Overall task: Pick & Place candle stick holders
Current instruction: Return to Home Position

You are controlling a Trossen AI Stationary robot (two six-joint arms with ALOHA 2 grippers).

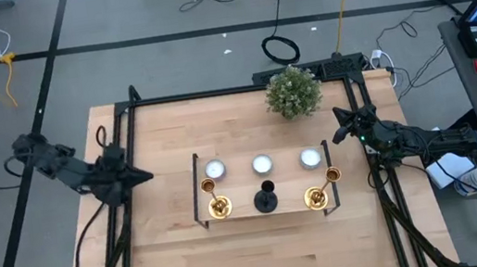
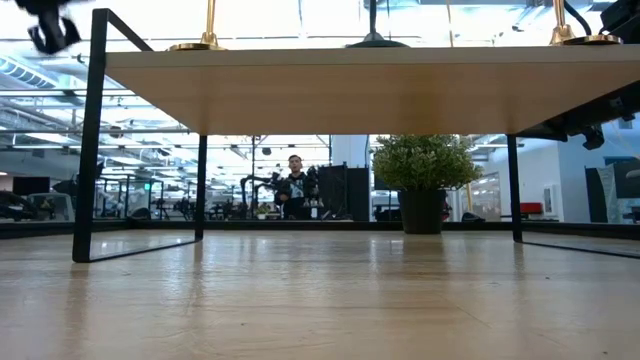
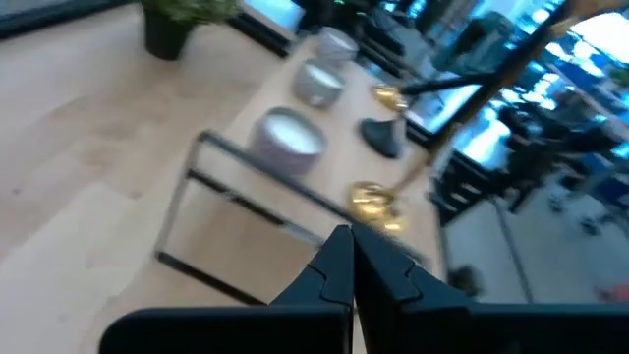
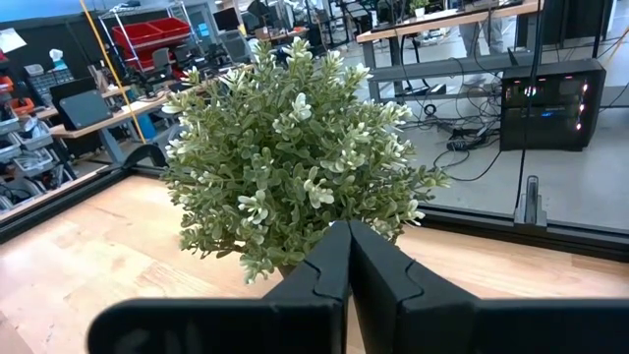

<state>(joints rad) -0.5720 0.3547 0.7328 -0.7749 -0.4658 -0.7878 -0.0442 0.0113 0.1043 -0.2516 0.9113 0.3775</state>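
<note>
Surface: pale wood surface, long stand at centre.
Holders: gold candle stick holder, black holder and second gold holder stand upright in a row on the stand.
Left jaws: shut, empty; row ahead, well apart.
Right jaws: shut, empty, facing plant; row off to one side.
Nearer arm: neither clearly.

left pincer and right pincer are both closed, held well apart.
</note>
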